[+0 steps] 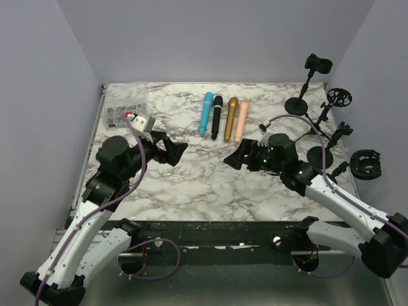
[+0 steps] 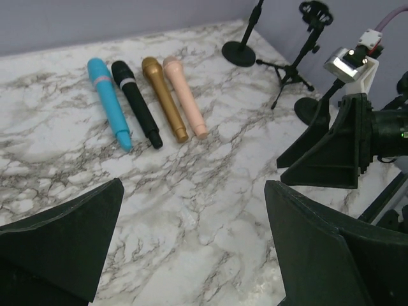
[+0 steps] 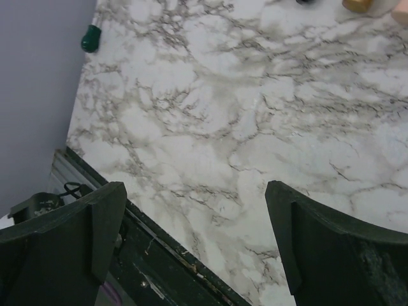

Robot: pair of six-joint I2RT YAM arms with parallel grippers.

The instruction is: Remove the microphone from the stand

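Four microphones (image 1: 231, 118) lie side by side, flat on the worktop (image 1: 191, 185). The stands (image 1: 298, 106) cluster at the far right edge, and their clips look empty, though they are small in view. Reaching there, the right arm could topple those light stands with its elbow. Both arms reach out above the worktop, with the left pincer (image 1: 172, 152) and right pincer (image 1: 234, 158) facing each other, both wide and empty.

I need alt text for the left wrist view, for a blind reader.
Four microphones, blue, black, gold and pink, lie side by side on a marble table. The open left end effector frames the bottom edge; the open right end effector and black stands are at right.
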